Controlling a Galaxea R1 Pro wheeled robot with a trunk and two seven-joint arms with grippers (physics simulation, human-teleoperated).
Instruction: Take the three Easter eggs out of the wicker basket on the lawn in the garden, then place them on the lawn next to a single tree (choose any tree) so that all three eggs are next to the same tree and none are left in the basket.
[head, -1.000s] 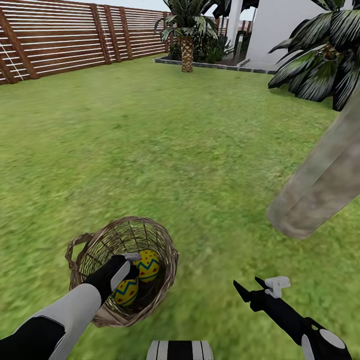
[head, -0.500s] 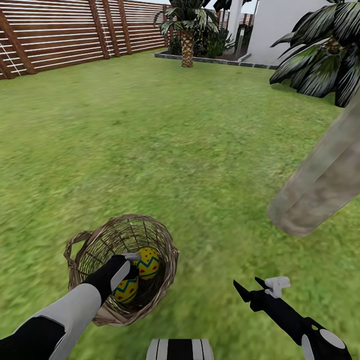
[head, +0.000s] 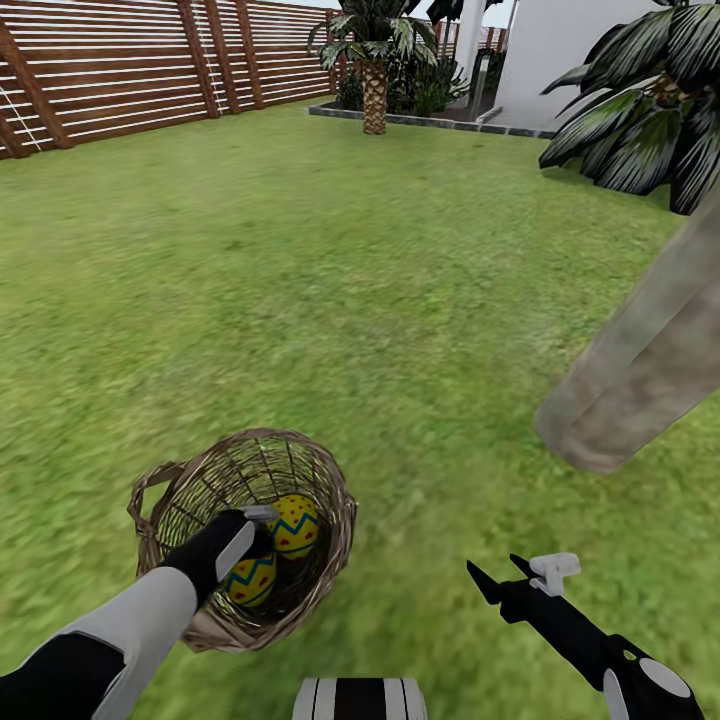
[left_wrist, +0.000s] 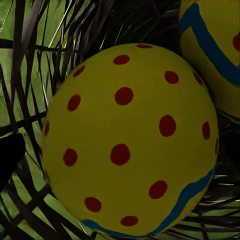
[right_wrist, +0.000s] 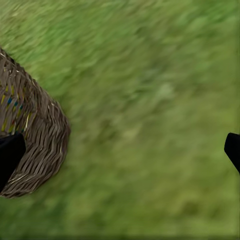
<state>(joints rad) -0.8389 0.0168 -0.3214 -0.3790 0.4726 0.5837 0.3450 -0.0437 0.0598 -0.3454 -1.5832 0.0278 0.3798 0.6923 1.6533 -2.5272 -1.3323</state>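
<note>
Two eggs (head: 296, 525): seen in basket (head: 320, 480).
Left gripper (head: 262, 528): lowered beside eggs; opening cannot be told.
Right gripper (head: 520, 578): spread wide, empty, above lawn (head: 330, 290).
Trunk (head: 640, 370): stands near.

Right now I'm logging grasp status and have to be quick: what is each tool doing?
Left tool: down inside the wicker basket, close over an Easter egg; open or closed cannot be told.
Right tool: open, empty, above the lawn.

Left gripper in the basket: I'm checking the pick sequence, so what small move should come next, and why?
Probably close the left gripper on the nearer Easter egg. It is down inside the wicker basket, and in the left wrist view that egg sits large between dark fingertips at either edge. Whether they touch it cannot be told. The right gripper hovers open over the lawn.
</note>
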